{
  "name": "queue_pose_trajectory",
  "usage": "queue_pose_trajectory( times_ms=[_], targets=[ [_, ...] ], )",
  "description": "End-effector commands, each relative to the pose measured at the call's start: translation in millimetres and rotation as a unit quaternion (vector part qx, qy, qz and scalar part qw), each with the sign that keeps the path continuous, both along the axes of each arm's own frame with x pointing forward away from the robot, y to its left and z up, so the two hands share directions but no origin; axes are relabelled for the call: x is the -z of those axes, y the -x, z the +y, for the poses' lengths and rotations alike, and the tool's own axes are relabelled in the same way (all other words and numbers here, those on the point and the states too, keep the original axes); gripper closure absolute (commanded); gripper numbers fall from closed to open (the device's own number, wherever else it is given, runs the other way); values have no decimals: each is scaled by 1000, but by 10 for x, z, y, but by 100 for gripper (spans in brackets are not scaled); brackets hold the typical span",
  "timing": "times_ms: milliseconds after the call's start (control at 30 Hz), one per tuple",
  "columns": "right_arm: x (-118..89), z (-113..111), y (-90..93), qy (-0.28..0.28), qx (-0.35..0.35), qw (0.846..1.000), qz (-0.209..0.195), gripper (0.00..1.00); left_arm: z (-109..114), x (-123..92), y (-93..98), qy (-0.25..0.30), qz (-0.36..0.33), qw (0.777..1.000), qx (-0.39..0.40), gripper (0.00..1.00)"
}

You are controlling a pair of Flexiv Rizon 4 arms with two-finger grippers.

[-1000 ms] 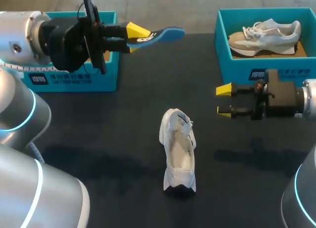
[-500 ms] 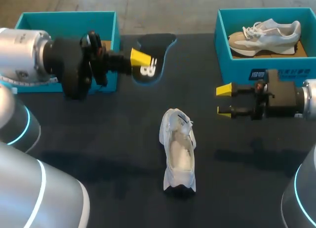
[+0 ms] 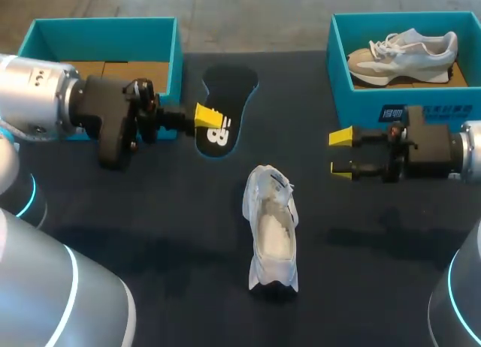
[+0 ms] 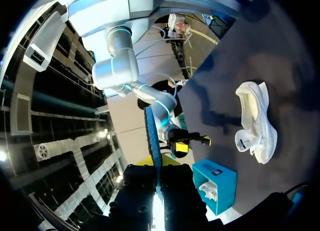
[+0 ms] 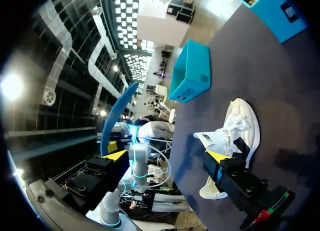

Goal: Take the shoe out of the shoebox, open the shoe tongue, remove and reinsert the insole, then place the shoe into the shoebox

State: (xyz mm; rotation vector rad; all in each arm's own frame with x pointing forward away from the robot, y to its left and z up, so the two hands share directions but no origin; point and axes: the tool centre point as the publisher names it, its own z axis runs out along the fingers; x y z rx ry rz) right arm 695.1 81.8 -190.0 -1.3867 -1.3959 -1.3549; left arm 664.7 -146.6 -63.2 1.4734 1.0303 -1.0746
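A white shoe lies on the dark table at the middle, its opening facing up. My left gripper is shut on one end of a black insole with a blue edge, held up behind and left of the shoe. In the left wrist view the insole shows edge-on between the fingers of the left gripper, and the shoe lies off to one side. My right gripper stands open to the right of the shoe, holding nothing. From the right wrist, the shoe shows behind the right-hand finger, with the insole beyond.
An open teal shoebox stands at the back left, just behind the left arm. A second teal shoebox at the back right holds a grey and tan sneaker, right behind my right gripper.
My left arm has lowered the insole and turned it so its black face shows. The right arm and the shoe have stayed put.
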Motion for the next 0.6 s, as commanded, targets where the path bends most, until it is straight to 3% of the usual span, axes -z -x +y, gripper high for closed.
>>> queue_pose_trajectory(
  times_ms=[33,267,600],
  targets=[
    [-2,13,6,1,1,1000,0,0,-52,192,-39,8,-13,1000,1,100],
    [-2,13,6,1,1,1000,0,0,-117,431,-60,-2,-46,999,-15,100],
    [-2,13,6,1,1,1000,0,0,-137,581,-68,37,-110,992,-48,100]
  ],
)
